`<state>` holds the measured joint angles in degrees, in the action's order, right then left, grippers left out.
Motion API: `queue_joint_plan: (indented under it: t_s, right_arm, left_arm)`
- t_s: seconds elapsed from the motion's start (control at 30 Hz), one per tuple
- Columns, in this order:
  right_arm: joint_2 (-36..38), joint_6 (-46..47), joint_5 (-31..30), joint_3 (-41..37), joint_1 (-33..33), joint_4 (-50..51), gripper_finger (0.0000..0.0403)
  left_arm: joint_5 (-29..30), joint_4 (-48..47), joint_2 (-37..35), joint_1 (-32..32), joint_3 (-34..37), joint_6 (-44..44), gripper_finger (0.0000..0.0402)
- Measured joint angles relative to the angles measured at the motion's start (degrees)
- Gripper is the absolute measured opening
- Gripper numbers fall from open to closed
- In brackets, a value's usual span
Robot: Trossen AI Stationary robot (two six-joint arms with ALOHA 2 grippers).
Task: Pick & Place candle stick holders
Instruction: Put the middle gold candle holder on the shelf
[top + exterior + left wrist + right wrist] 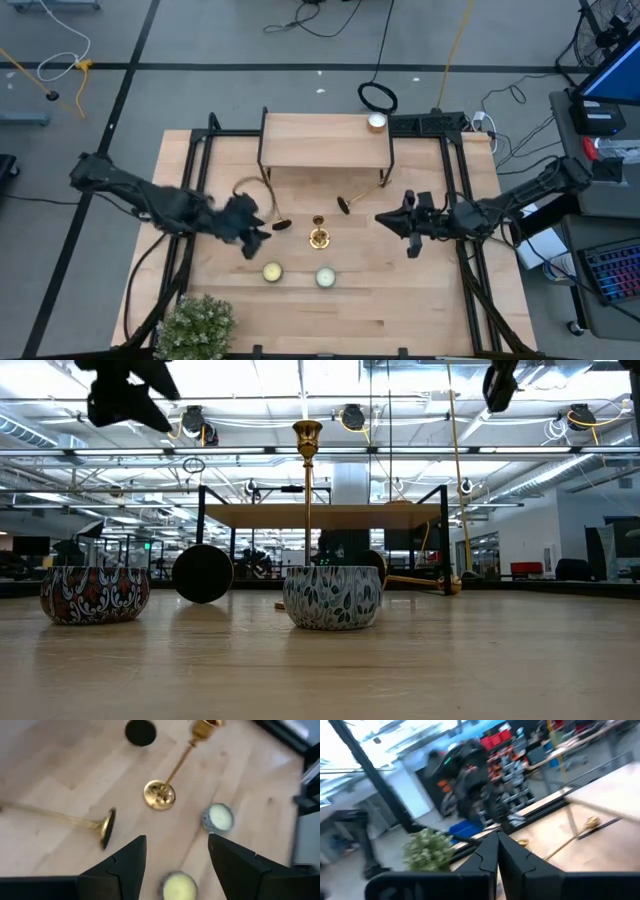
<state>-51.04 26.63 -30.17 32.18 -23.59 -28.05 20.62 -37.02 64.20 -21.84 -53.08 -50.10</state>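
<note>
Three gold candle stick holders are on the table. One stands upright on its round base (pixel 319 236) (pixel 160 795) (pixel 307 490) at the middle. A second lies on its side to the left (pixel 280 223) (pixel 106 826). A third lies on its side further back and to the right, its dark base (pixel 343 205) (pixel 140 732) facing me and its stem running under the shelf (pixel 570 840). My left gripper (pixel 256 240) (pixel 177 850) hovers open above the table, left of the upright holder, touching nothing. My right gripper (pixel 382 220) (pixel 497 845) hangs shut in the air to the right.
Two round candle tins (pixel 271 271) (pixel 325 277) sit near the front, just before the upright holder. A wooden shelf (pixel 325 140) stands at the far middle with a small candle (pixel 376 122) on it. A potted plant (pixel 195 325) is at the front left corner.
</note>
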Motion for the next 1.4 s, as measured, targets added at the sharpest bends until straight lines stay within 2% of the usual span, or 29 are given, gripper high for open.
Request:
queue_joint_plan:
  t_s: [0.17, 0.27, 0.4, 0.5, 0.73, 0.9, 1.03, 1.17, 1.4]
  right_arm:
    - [0.4, -2.2, -1.5, 0.0, -0.7, -0.6, 0.0054]
    - [0.5, -1.7, -1.5, 0.0, -0.7, -0.3, 0.0092]
    - [0.6, -2.3, -1.5, 0.0, -0.6, -0.1, 0.0136]
    - [1.0, -5.5, -1.6, 0.0, 0.0, 0.8, 0.0159]
    - [1.3, -7.9, -8.4, 0.0, 1.4, 1.3, 0.0184]
    - [1.3, -7.9, -8.8, 0.0, 2.2, 1.8, 0.0184]
    - [1.3, -7.9, -8.8, 0.0, 2.3, 1.9, 0.0184]
    - [1.3, -7.9, -8.9, 0.0, 2.3, 2.5, 0.0187]
    - [1.3, -6.9, -8.8, 0.0, 2.3, 3.2, 0.0187]
  left_arm:
    - [10.3, 12.1, 13.9, -5.7, 0.0, 2.4, 0.0218]
    - [18.1, 15.3, 21.6, -8.0, 0.0, 1.5, 0.0218]
    - [24.6, 17.7, 29.6, -8.2, 0.0, -2.1, 0.0218]
    - [27.5, 24.1, 34.3, -7.0, 0.0, -2.5, 0.0218]
    - [27.4, 38.8, 41.3, -2.9, 0.0, 1.7, 0.0218]
    - [26.6, 44.7, 41.7, 0.3, 0.0, 6.0, 0.0218]
    - [22.9, 48.3, 41.7, 2.7, 0.0, 11.3, 0.0218]
    - [17.8, 49.1, 41.7, 4.5, 0.0, 12.7, 0.0218]
    - [16.7, 49.0, 41.6, 5.1, 0.0, 13.0, 0.0218]
